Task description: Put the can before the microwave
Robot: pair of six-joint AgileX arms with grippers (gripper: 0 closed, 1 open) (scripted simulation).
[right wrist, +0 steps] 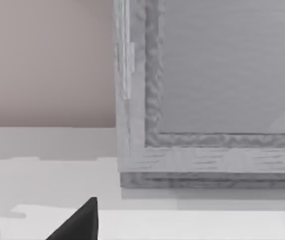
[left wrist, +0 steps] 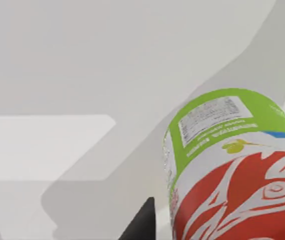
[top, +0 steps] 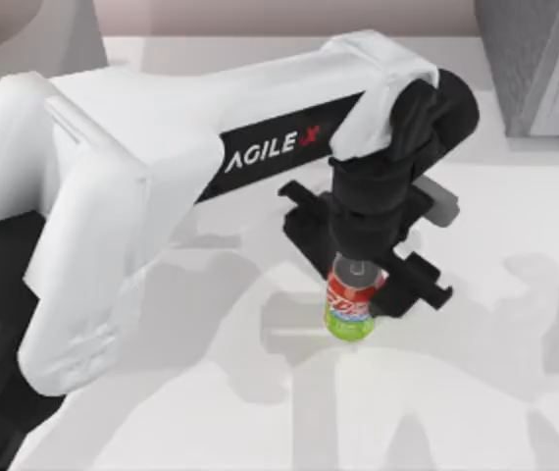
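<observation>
Here the white worktop [top: 476, 392] carries a grey speckled box [top: 539, 59] at its far right corner. The left arm [top: 162, 186] reaches across from the left, its wrist bent straight down over the middle. The left gripper [top: 363, 280] has its jaws clamped on the can [top: 351, 306], upright, its red top between them and its green base lowest.

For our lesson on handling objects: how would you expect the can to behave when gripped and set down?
The can looks smooth and glossy, so it may slip in the left gripper. It is tall for its base and stands upright on the table, so it could tip if nudged. Its round body would probably roll if it fell.
</observation>
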